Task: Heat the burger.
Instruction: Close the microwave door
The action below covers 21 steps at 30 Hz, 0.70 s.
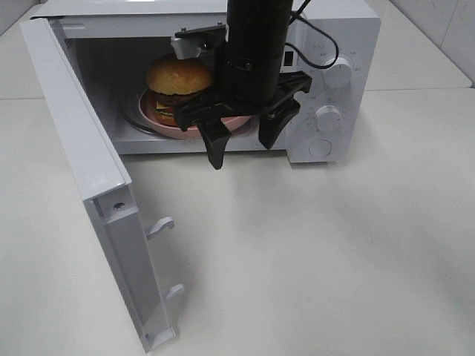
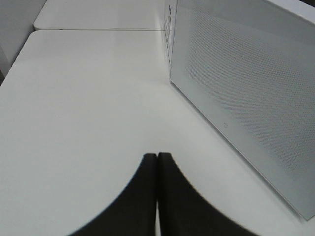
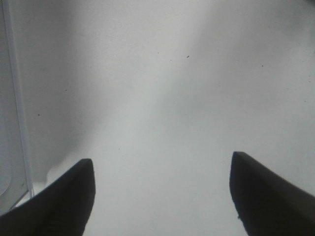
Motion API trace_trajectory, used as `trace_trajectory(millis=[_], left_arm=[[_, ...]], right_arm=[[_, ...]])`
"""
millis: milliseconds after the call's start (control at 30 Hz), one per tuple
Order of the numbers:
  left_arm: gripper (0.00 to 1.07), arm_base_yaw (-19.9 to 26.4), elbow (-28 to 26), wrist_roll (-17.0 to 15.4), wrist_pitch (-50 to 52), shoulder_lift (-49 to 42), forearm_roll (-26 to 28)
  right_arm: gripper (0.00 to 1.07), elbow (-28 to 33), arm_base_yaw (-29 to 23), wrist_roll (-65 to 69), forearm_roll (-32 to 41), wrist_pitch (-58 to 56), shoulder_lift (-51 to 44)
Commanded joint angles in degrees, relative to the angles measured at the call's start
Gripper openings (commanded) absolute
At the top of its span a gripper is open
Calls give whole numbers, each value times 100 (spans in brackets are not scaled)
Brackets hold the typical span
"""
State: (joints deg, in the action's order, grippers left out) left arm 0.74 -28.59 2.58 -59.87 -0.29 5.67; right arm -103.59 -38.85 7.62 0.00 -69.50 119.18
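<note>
Worktop (image 1: 319,252), white and flat, comes first, and the microwave door (image 1: 82,148) stands wide open over it on the left. My left gripper (image 2: 157,162) is high over the worktop near that door, its two fingers pressed tight together on nothing. My right gripper (image 1: 241,150) hangs just in front of the microwave's mouth, fingers spread wide, holding nothing. Behind it, inside the microwave (image 1: 341,30), the burger (image 1: 177,78) sits on a pink plate (image 1: 152,119). Two round knobs (image 1: 338,72) are on the microwave's right side.
</note>
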Motion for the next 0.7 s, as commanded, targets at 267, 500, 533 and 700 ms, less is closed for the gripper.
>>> trace_trajectory(millis=[267, 500, 533, 700], left_arm=[[0, 17, 17, -11, 57, -115, 17], [0, 17, 17, -11, 57, -115, 17], [0, 17, 17, -11, 57, -115, 17], [0, 17, 17, -11, 57, -115, 17]], right_arm=[[72, 871, 1037, -29, -46, -189, -951], [72, 1467, 2183, -23, -52, -189, -1524], [72, 1604, 2464, -23, -52, -183, -1690], [71, 1960, 3025, -23, -52, -183, -2189]])
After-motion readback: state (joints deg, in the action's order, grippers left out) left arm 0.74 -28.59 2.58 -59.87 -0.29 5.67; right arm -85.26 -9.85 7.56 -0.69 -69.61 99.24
